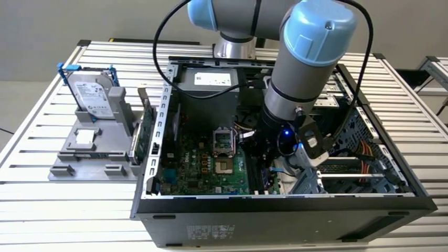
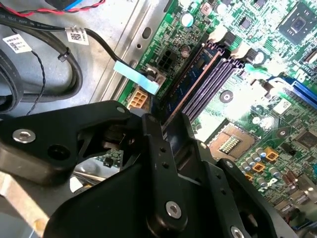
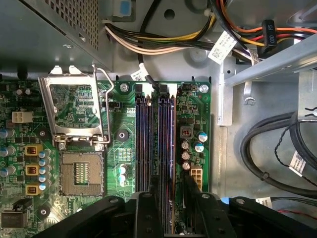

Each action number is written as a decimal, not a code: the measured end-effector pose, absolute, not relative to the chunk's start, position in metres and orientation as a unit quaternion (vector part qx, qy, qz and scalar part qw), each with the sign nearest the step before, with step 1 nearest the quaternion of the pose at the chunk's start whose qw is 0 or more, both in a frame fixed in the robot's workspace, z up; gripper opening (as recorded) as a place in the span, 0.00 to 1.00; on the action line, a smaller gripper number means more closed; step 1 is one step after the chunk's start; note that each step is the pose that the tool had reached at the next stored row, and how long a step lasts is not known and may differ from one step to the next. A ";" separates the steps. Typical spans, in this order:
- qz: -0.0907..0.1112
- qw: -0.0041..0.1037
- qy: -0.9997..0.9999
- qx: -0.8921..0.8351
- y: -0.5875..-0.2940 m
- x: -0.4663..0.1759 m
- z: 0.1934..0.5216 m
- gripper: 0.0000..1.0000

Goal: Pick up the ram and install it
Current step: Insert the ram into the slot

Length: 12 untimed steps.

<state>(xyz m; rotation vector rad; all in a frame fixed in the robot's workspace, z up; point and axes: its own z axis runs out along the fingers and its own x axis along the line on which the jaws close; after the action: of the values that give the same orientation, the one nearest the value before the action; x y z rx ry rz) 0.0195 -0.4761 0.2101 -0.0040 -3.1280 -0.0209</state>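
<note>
- Your arm reaches down into the open computer case (image 1: 280, 210), which lies on its side on the slatted counter (image 1: 63, 210). The gripper (image 1: 274, 149) sits low over the motherboard (image 1: 203, 163), towards the exterior view's right of the board.
- In the second wrist view, the ram (image 2: 190, 82) stands on edge along the memory slots (image 2: 213, 79). It sits in the slot nearest the metal case wall. One end runs under the gripper (image 2: 158, 130).
- That alignment makes sense: a stick goes in only when its long edge is parallel to the slot, so the gripper straddles the row lengthwise.
- The jaws are released around the ram, not clamped on it.
- You cannot tell whether the ram is fully seated. The white latches (image 2: 218, 35) at the far end of the slots are in sight, but not clearly enough to say if they are closed.
- In the first wrist view, the gripper (image 3: 171, 218) is centred over the slot rows (image 3: 148, 134), beside the open processor socket (image 3: 79, 173). It is apart from the black cables (image 3: 277, 148) by the case wall.
- At the exterior view's left, the hard drive (image 1: 91, 92) stands in its grey fixture (image 1: 91, 152) on the counter, well apart from the gripper.
</note>
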 end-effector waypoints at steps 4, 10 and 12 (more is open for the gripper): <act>-0.007 0.007 -1.000 -0.001 -0.476 0.019 0.214 1.00; -0.007 0.008 -1.000 -0.001 -0.476 0.019 0.230 1.00; -0.007 0.008 -1.000 -0.001 -0.476 0.019 0.235 1.00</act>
<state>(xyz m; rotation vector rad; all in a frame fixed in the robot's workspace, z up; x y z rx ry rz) 0.0190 -0.4761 0.2347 -0.0039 -3.1259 -0.0205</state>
